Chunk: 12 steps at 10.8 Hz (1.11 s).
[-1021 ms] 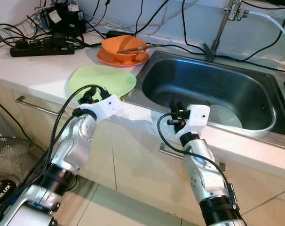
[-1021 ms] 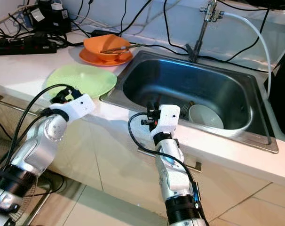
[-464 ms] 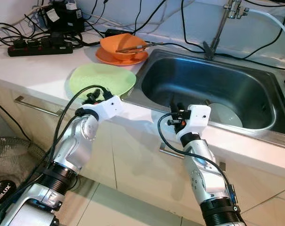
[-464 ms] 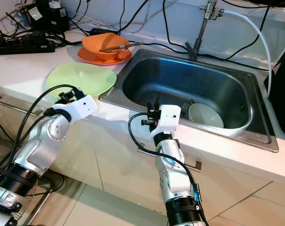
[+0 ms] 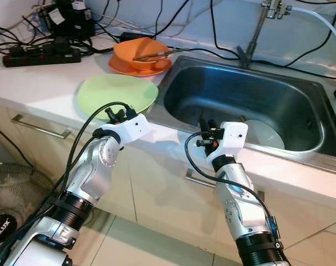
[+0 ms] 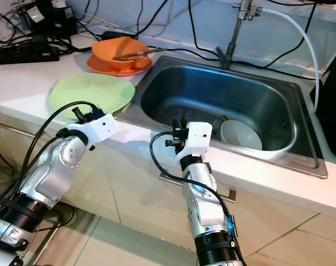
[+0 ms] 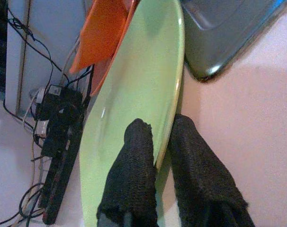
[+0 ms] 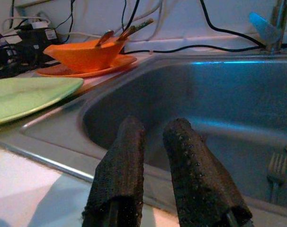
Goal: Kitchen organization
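Note:
A pale green plate (image 5: 118,91) lies flat on the white counter, just left of the steel sink (image 5: 173,119). My left gripper (image 5: 116,114) is at the plate's near rim. In the left wrist view its fingers (image 7: 139,156) straddle the plate's rim (image 7: 169,118), one over the plate and one beside it, shut on the edge. My right gripper (image 5: 207,125) hovers over the sink's front rim, pointing into the basin. Its fingertips (image 8: 129,142) stand a narrow gap apart with nothing between them. A white bowl (image 5: 265,133) sits in the sink.
An orange bowl (image 5: 141,51) with utensils sits on an orange plate (image 5: 136,70) behind the green plate. A power strip (image 5: 40,55) and cables crowd the back left. The faucet (image 5: 255,30) rises behind the sink. A fork (image 8: 276,168) lies in the basin. A fan (image 5: 1,224) stands on the floor.
My left gripper has slid a little to the right along the green plate's near rim. The right arm holds its place over the sink's front rim.

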{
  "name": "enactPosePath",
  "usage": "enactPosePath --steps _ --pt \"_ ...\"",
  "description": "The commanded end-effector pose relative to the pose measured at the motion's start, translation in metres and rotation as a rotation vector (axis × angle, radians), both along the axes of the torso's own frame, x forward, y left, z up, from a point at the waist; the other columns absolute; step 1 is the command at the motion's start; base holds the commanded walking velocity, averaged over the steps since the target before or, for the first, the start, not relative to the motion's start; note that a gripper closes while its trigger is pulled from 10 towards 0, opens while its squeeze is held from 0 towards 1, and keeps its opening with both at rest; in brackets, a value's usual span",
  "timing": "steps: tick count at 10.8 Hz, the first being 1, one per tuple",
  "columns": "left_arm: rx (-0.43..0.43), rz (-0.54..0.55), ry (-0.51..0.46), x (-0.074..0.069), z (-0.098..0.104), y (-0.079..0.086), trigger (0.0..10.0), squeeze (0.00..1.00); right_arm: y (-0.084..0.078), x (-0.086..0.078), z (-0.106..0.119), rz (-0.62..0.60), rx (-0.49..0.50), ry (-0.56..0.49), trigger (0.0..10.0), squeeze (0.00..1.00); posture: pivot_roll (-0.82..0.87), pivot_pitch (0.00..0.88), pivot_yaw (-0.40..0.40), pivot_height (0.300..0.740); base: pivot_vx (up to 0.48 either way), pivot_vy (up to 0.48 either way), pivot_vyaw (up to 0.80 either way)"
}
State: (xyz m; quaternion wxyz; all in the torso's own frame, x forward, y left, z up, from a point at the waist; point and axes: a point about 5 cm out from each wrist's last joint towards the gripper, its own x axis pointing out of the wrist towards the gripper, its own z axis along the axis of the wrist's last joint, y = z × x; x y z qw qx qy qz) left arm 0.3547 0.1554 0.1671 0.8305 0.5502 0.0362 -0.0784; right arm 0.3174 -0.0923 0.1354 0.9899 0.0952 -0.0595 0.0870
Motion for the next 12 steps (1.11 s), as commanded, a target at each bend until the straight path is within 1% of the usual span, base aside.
enactPosePath --steps 1,4,5,6,7,8,9,10,12 --pt "0.006 -0.015 0.060 -0.003 -0.014 -0.003 0.0 0.00 -0.005 -0.002 -0.009 -0.018 -0.009 0.048 10.0 0.00 0.10 0.117 -0.031 0.740 0.000 0.000 0.00" --pt "0.000 -0.010 0.058 -0.003 -0.013 -0.002 0.0 0.00 -0.005 -0.001 -0.009 -0.018 -0.009 0.053 10.0 0.00 0.10 0.114 -0.034 0.740 0.000 0.000 0.00" --pt "-0.001 0.001 0.037 -0.004 -0.010 0.000 0.0 0.00 -0.005 -0.001 -0.009 -0.018 -0.009 0.053 10.0 0.00 0.11 0.112 -0.035 0.740 0.000 0.000 0.00" --pt "-0.003 0.015 -0.003 -0.004 -0.005 0.001 0.0 0.00 -0.005 -0.001 -0.009 -0.018 -0.008 0.053 10.0 0.00 0.11 0.112 -0.035 0.740 0.000 0.000 0.00" --pt "-0.006 0.039 -0.089 -0.004 0.007 0.002 0.0 0.00 -0.005 0.000 -0.009 -0.018 -0.007 0.053 10.0 0.00 0.11 0.109 -0.037 0.740 0.000 0.000 0.00" --pt "-0.012 0.055 -0.165 -0.007 0.018 0.002 4.4 0.00 -0.005 0.000 -0.009 -0.016 -0.007 0.054 10.0 0.00 0.11 0.106 -0.040 0.740 0.000 0.000 0.00" --pt "-0.012 0.063 -0.221 -0.010 0.024 0.002 10.0 0.00 -0.004 0.001 -0.009 -0.013 -0.006 0.055 10.0 0.00 0.12 0.106 -0.041 0.740 0.000 0.000 0.00" --pt "-0.012 0.065 -0.248 -0.014 0.024 0.001 10.0 0.00 -0.003 0.002 -0.009 -0.009 -0.006 0.055 10.0 0.00 0.12 0.101 -0.044 0.740 0.000 0.000 0.00" --pt "-0.014 0.060 -0.252 -0.018 0.022 -0.003 10.0 0.00 -0.003 0.003 -0.009 -0.007 -0.004 0.055 10.0 0.00 0.12 0.093 -0.044 0.740 0.000 0.000 0.00"
